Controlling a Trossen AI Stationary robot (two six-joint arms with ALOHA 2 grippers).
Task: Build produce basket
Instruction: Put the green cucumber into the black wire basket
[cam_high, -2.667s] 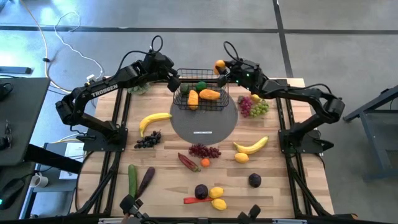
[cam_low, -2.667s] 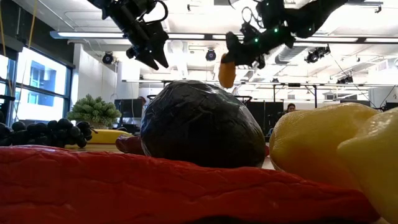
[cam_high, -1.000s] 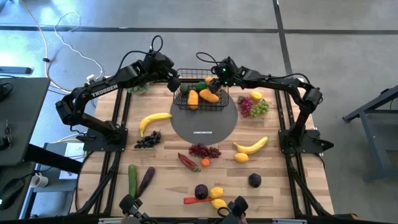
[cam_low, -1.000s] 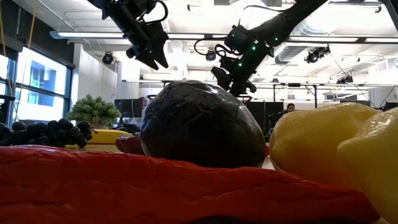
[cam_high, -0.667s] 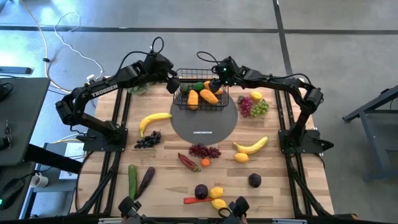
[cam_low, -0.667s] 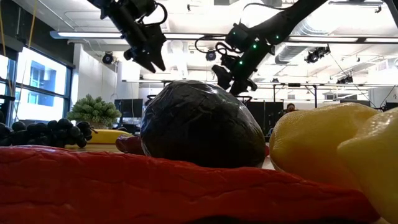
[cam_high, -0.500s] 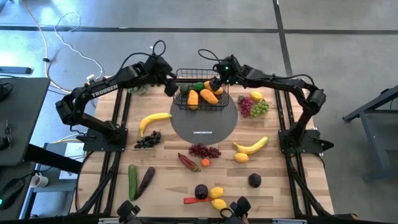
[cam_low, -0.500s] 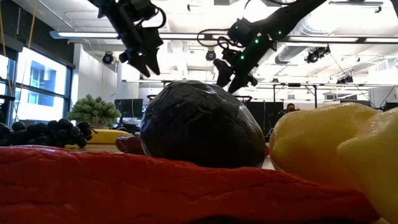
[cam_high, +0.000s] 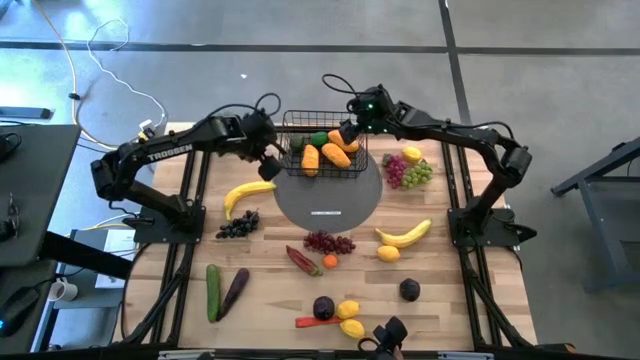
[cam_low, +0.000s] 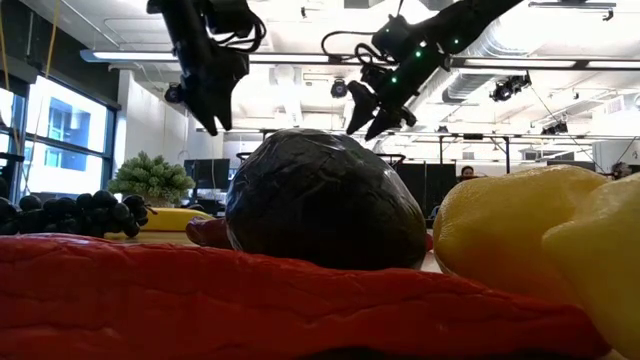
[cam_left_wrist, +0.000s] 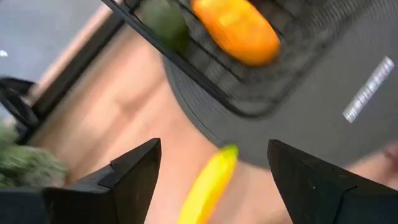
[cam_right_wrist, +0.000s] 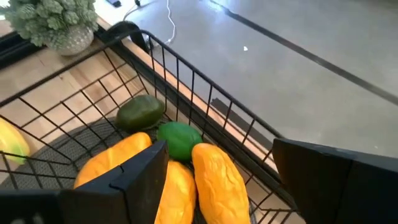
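Nearest the camera in the high view, at the bottom of the frame, lie a dark plum (cam_high: 323, 307), two lemons (cam_high: 349, 318) and a red chilli (cam_high: 312, 322); to their left, a cucumber (cam_high: 212, 291) and an eggplant (cam_high: 234, 290) sit side by side. Another plum (cam_high: 410, 290) rests lower right. Mid-frame there are red grapes (cam_high: 329, 242), a small orange (cam_high: 330, 261), and a banana (cam_high: 404, 235) with a lemon (cam_high: 388, 254) just beside it on the right; dark grapes (cam_high: 237, 225) and a second banana (cam_high: 247, 193) lie on the left.

Farther up, at the centre, the basket (cam_high: 352, 168) stands on the upper edge of a flat grey disc (cam_high: 330, 205). It holds orange and green pieces (at least two orange, two green, as the right wrist view shows).

The left gripper (cam_high: 266, 162) hangs just left of the basket, above the second banana, its fingers (cam_left_wrist: 130, 177) spread apart and grasping nothing. The right gripper (cam_high: 349, 131) hovers over the basket's upper right part, fingers (cam_right_wrist: 134, 177) parted and empty.

Mixed grapes (cam_high: 408, 172) and one more lemon (cam_high: 412, 154) sit to the right of the basket.
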